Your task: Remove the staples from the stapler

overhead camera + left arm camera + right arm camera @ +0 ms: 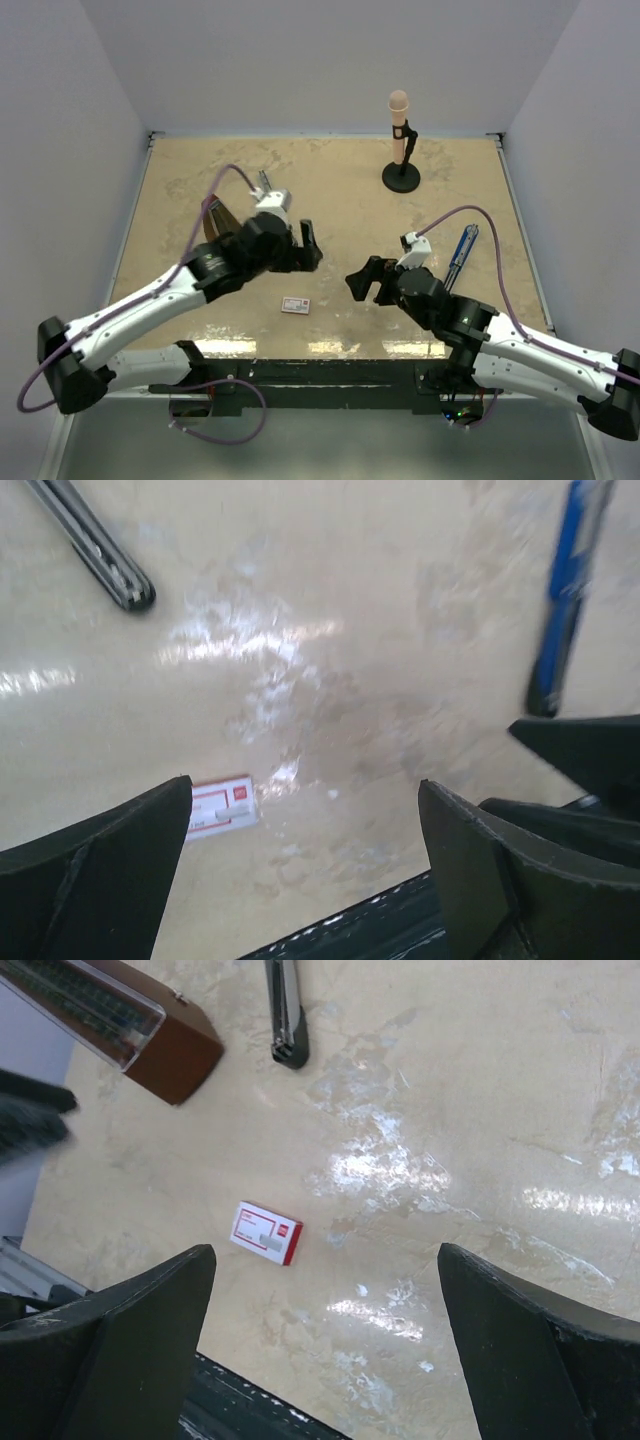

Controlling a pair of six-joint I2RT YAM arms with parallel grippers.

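Observation:
The stapler (285,1010) is a slim dark bar lying on the table at the top of the right wrist view. It also shows in the left wrist view (95,545) and, partly hidden behind the left wrist, in the top view (263,182). No staple strip is in view. My left gripper (308,250) is open and empty above the table's middle, its fingers apart in its own view (305,783). My right gripper (360,278) faces it, also open and empty (325,1250). Both are well clear of the stapler.
A small red-and-white card box (295,305) lies near the front edge, in front of my left gripper. A brown box with a clear lid (130,1020) stands left of the stapler. A narrow blue object (460,255) lies at the right. A pink-topped stand (400,140) is at the back.

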